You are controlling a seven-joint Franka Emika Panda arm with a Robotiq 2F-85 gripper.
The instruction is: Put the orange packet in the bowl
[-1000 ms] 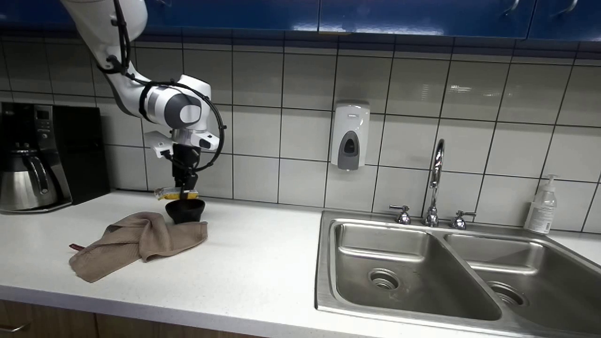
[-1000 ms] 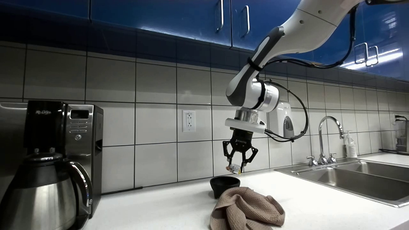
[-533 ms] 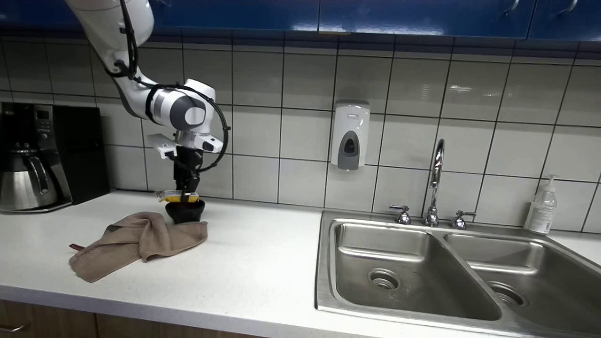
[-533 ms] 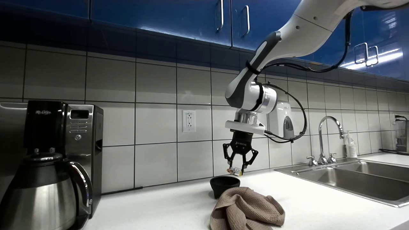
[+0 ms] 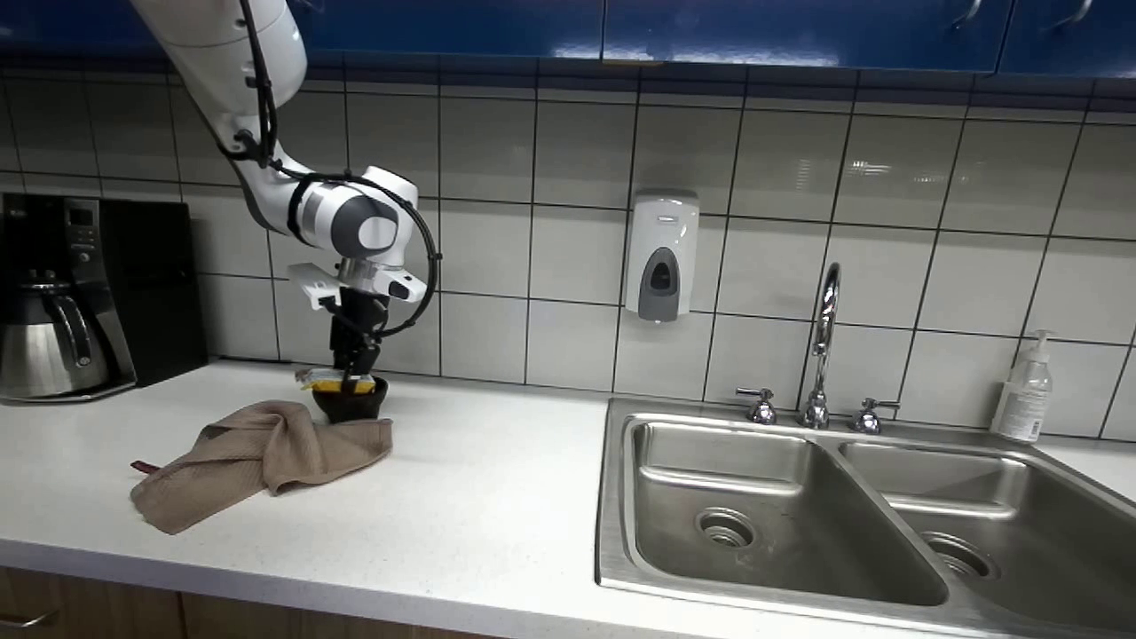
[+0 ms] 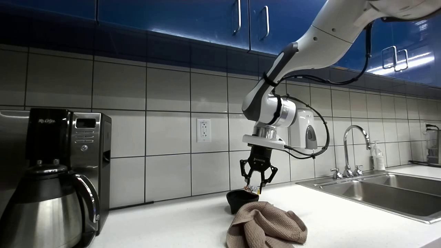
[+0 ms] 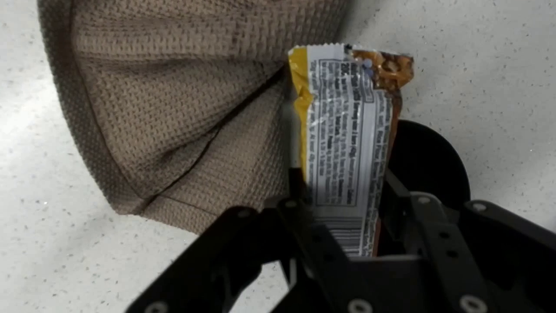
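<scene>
The white counter [image 5: 497,497] is spread beneath the claw [image 6: 254,187]. The steel sink [image 5: 615,506] is set into it well apart from the claw, rightward in both exterior views; the coffee maker [image 5: 146,284] is stood well apart leftward, so neither seems likely to obstruct. The brown cloth [image 5: 266,448] is left crumpled below and beside the claw, near enough to be snagged if a lowering were skewed. The claw is pointed straight down and closed on the sides of the yellow-orange packet [image 7: 343,148], presumably so that a short drop can be made. Just below the claw, the black bowl [image 6: 237,205] is placed; in the wrist view it is seen off to one side, so a slight shift may be needed before release. The packet, smallest, is held roughly level and off centre, its longer end jutting beyond the bowl; it may have to be tipped in. Whether the bowl is touched cannot be told.
</scene>
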